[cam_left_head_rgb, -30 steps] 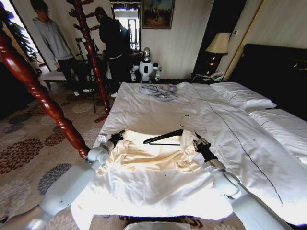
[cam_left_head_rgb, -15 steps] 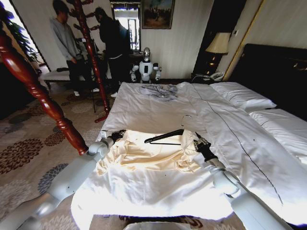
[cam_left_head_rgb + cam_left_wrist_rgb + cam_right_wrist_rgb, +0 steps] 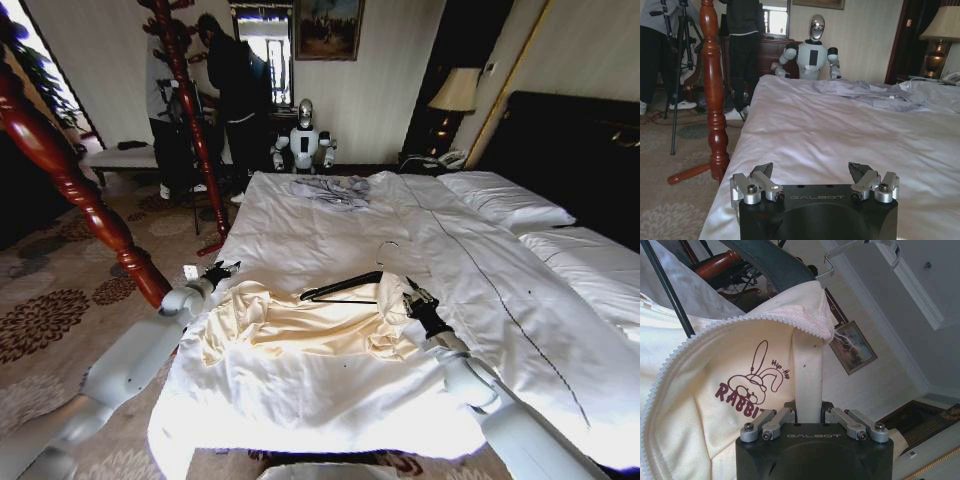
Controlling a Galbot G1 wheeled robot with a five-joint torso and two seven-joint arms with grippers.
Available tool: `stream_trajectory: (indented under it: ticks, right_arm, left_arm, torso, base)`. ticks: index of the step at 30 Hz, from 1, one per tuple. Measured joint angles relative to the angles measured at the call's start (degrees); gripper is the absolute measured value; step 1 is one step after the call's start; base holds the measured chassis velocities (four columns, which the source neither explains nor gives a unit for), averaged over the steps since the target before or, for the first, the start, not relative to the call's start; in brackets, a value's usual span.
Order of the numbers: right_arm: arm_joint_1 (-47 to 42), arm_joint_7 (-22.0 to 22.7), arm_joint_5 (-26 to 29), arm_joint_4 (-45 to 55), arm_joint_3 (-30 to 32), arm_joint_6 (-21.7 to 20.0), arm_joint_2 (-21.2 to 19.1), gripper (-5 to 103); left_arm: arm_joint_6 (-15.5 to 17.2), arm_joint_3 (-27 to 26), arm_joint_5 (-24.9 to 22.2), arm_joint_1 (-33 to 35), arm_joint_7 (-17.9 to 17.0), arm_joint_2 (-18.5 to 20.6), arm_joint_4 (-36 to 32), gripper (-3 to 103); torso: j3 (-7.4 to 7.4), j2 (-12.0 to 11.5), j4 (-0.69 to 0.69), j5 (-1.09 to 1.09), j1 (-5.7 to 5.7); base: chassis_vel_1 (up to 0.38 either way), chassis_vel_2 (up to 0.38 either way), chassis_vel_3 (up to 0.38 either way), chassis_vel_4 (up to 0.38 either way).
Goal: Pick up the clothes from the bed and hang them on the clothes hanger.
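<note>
"Hip Hop RABBIT" printed on clothes; "GALBOT" on both wrists. Right gripper clamped on cream fabric; left gripper wide apart, empty.

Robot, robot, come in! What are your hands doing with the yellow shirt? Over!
Left gripper open, at the bed edge. Right gripper shut on the clothes, hanger resting on them. Nothing in the way.

Thin, faintly shiny cream clothes lie on the bed's matt white cotton.

A hotel-like bedroom: wide white bed, dark headboard, bedside lamp, framed painting, patterned carpet.
</note>
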Motion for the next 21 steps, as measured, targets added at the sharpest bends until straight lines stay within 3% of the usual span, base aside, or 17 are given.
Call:
stream_trajectory:
  ticks: [2,4,7,10,12,13,16,17,18,21]
  right_arm:
    - [-0.05,0.00,0.00,0.00,0.06,0.00,-0.03,20]
    - [-0.18,0.00,0.02,0.00,0.25,0.02,-0.14,20]
    - [-0.30,0.01,0.11,0.01,0.45,0.02,-0.24,20]
    - [-0.55,0.10,0.15,0.10,0.69,0.02,-0.28,20]
    - [-0.80,0.15,0.16,0.13,0.81,0.01,-0.28,20]
    - [-0.80,0.15,0.16,0.13,0.81,0.01,-0.28,20]
    - [-1.48,0.26,0.07,0.14,1.15,-0.02,-0.21,20]
    - [-1.48,0.26,0.07,0.14,1.15,-0.02,-0.21,20]
    - [-1.80,0.30,0.01,0.24,1.31,-0.03,-0.10,20]
    - [-2.13,0.34,-0.09,0.27,1.46,-0.03,0.08,20]
  left_arm:
    - [0.00,-0.81,-0.28,1.33,-0.23,0.71,-1.75,90]
    - [-0.01,-2.19,-0.22,4.91,0.30,2.69,-6.24,98]
    - [-0.46,-2.90,3.64,9.91,2.15,5.14,-11.64,100]
    - [-1.35,-2.27,18.87,15.94,4.18,7.40,-17.45,100]
    - [-1.67,-1.47,24.63,18.14,5.23,7.89,-19.52,100]
    - [-1.67,-1.47,24.63,18.14,5.23,7.89,-19.52,100]
    - [-4.01,-1.04,33.37,19.68,7.53,8.48,-19.45,100]
    - [-4.01,-1.04,33.37,19.68,7.53,8.48,-19.45,100]
    - [-5.33,-1.17,36.60,20.13,8.34,9.06,-19.17,100]
    - [-7.28,-1.66,38.86,20.39,9.43,9.99,-18.52,100]
  torso:
    - [0.00,0.00,0.00,0.01,0.00]
    - [0.00,0.00,-0.01,0.00,0.00]
    - [0.00,0.01,0.02,0.02,-0.01]
    - [-0.01,0.00,0.02,0.01,-0.01]
    - [-0.01,0.01,0.00,0.00,-0.01]
    - [-0.01,0.01,0.00,0.00,-0.01]
    - [-0.01,0.00,-0.01,0.00,-0.01]
    - [-0.01,0.00,-0.01,0.00,-0.01]
    - [0.00,0.00,-0.01,0.00,-0.01]
    - [0.00,0.01,0.01,0.01,-0.01]
  base:
    - [0.000,0.000,0.000,0.000]
    - [0.000,0.000,0.000,0.000]
    - [0.000,0.000,0.000,0.000]
    - [0.000,0.000,0.000,0.000]
    - [0.000,0.000,0.000,0.000]
    - [0.000,0.000,0.000,0.000]
    - [0.000,0.000,0.000,0.000]
    - [0.000,0.000,0.000,0.000]
    - [0.000,0.000,0.000,0.000]
    - [0.000,0.000,0.000,0.000]
